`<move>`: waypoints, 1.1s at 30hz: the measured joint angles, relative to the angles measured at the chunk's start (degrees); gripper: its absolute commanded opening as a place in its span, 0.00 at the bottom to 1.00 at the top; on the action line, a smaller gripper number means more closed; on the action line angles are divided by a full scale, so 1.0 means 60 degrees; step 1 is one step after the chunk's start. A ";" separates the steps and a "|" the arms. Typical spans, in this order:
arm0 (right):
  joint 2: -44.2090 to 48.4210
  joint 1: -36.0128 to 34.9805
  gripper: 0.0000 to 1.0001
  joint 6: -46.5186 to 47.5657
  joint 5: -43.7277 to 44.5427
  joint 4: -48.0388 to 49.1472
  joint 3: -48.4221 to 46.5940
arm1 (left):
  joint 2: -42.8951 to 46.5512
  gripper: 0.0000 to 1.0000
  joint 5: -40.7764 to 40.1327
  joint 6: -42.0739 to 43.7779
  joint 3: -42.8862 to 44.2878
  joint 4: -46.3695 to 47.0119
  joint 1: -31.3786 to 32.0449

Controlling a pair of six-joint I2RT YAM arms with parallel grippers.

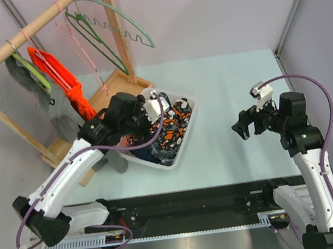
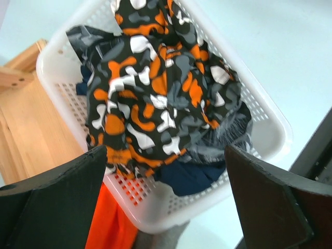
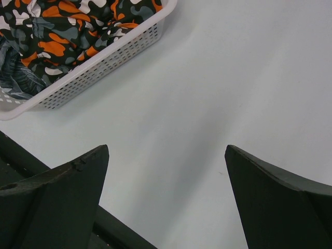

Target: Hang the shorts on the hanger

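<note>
The shorts [image 1: 176,126], dark with orange, white and grey blobs, lie crumpled in a white mesh basket [image 1: 187,135]. My left gripper [image 1: 137,123] hovers over the basket's near-left part, open and empty. In the left wrist view the shorts [image 2: 155,88] fill the basket [image 2: 270,119] just beyond my open left gripper [image 2: 166,150]. The thin pink wire hanger [image 1: 87,55] hangs on the wooden rail at the back left. My right gripper [image 1: 245,127] is open and empty above bare table, right of the basket. The right wrist view shows the gripper [image 3: 167,148] and the shorts [image 3: 57,31] at top left.
A wooden rack [image 1: 31,25] carries a dark green hanger [image 1: 104,47], a pale green wavy hanger [image 1: 132,27], an orange garment [image 1: 62,77] and a grey garment [image 1: 50,100]. Dark blue cloth [image 2: 194,176] lies under the shorts. A black rail [image 1: 183,205] runs along the near edge.
</note>
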State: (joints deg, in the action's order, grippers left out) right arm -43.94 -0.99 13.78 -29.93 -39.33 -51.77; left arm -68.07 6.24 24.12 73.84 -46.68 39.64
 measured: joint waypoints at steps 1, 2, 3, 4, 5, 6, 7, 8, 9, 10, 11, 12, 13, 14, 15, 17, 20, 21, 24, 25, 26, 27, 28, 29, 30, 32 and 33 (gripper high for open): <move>0.0007 0.0000 1.00 0.0029 0.0000 -0.0018 0.0000 | -0.0288 1.00 0.0029 0.0102 0.0233 0.0011 0.0040; 0.0011 0.0000 1.00 0.0055 0.0000 -0.0029 0.0000 | -0.0488 1.00 0.0029 0.0178 0.0357 0.0040 0.0055; 0.0015 0.0000 1.00 0.0080 0.0000 -0.0047 0.0000 | -0.0729 1.00 0.0026 0.0255 0.0535 0.0036 0.0080; 0.0015 0.0000 1.00 0.0138 0.0000 -0.0058 0.0000 | -0.0973 1.00 0.0026 0.0335 0.0718 0.0058 0.0113; 0.0015 0.0000 1.00 0.0171 0.0007 -0.0066 0.0000 | -0.1239 1.00 0.0015 0.0408 0.0896 0.0069 0.0153; 0.0011 0.0000 1.00 0.0215 0.0007 -0.0080 0.0000 | -0.1479 1.00 -0.0011 0.0463 0.1064 0.0098 0.0193; 0.0000 0.0000 1.00 0.0244 0.0011 -0.0120 0.0000 | -0.1854 1.00 -0.0018 0.0546 0.1319 0.0160 0.0244; -0.0015 0.0000 1.00 0.0259 0.0015 -0.0146 0.0000 | -0.2127 1.00 -0.0058 0.0590 0.1494 0.0197 0.0266; -0.0036 0.0000 1.00 0.0270 0.0018 -0.0171 0.0000 | -0.2477 1.00 -0.0117 0.0659 0.1701 0.0229 0.0291; -0.0069 0.0000 1.00 0.0288 0.0022 -0.0197 0.0000 | -0.2881 1.00 -0.0200 0.0729 0.1942 0.0302 0.0310; -0.0102 0.0000 1.00 0.0291 0.0036 -0.0211 0.0000 | -0.3155 1.00 -0.0270 0.0747 0.2091 0.0350 0.0313; -0.0142 0.0000 1.00 0.0288 0.0073 -0.0219 0.0000 | -0.3490 1.00 -0.0321 0.0765 0.2266 0.0397 0.0313; -0.0189 0.0000 1.00 0.0280 0.0124 -0.0226 0.0000 | -0.3748 1.00 -0.0353 0.0787 0.2393 0.0430 0.0313; -0.0219 0.0000 1.00 0.0237 0.0175 -0.0229 0.0000 | -0.4014 1.00 -0.0382 0.0816 0.2532 0.0470 0.0313; -0.0270 0.0000 1.00 0.0197 0.0248 -0.0240 0.0000 | -0.4317 1.00 -0.0404 0.0827 0.2667 0.0517 0.0313; -0.0342 0.0000 1.00 0.0127 0.0368 -0.0266 0.0000 | -0.4721 1.00 -0.0404 0.0831 0.2736 0.0667 0.0313; -0.0430 0.0000 1.00 0.0044 0.0459 -0.0302 0.0000 | -0.5104 1.00 -0.0404 0.0831 0.2736 0.0783 0.0313; -0.0463 0.0000 1.00 0.0036 0.0495 -0.0339 0.0000 | -0.5235 1.00 -0.0408 0.0831 0.2736 0.0856 0.0313; -0.0525 0.0000 1.00 0.0040 0.0535 -0.0408 0.0000 | -0.5628 1.00 -0.0437 0.0849 0.2743 0.1013 0.0313; -0.0543 0.0000 1.00 0.0047 0.0532 -0.0426 0.0000 | -0.5788 1.00 -0.0448 0.0911 0.2743 0.1082 0.0313; -0.0557 0.0000 1.00 0.0055 0.0532 -0.0441 0.0000 | -0.5945 0.99 -0.0474 0.0958 0.2728 0.1173 0.0313; -0.0565 0.0000 1.00 0.0066 0.0532 -0.0459 0.0000 | -0.6043 0.99 -0.0492 0.1002 0.2703 0.1235 0.0313; -0.0568 0.0000 1.00 0.0080 0.0532 -0.0481 0.0000 | -0.6131 0.97 -0.0514 0.1082 0.2626 0.1326 0.0313; -0.0568 0.0000 1.00 0.0087 0.0535 -0.0495 0.0000 | -0.6175 0.95 -0.0521 0.1155 0.2550 0.1377 0.0313; -0.0568 0.0000 1.00 0.0120 0.0543 -0.0506 0.0000 | -0.6196 0.90 -0.0532 0.1260 0.2448 0.1406 0.0313; -0.0568 0.0000 1.00 0.0197 0.0565 -0.0532 0.0000 | -0.6200 0.87 -0.0532 0.1490 0.2266 0.1402 0.0313; -0.0568 0.0000 1.00 0.0226 0.0583 -0.0550 0.0000 | -0.6200 0.83 -0.0521 0.1585 0.2197 0.1399 0.0313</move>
State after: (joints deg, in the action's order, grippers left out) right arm -47.35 -0.99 15.14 -26.44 -42.63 -51.77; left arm -105.27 3.11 33.63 87.02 -38.28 41.52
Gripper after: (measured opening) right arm 0.995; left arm 0.900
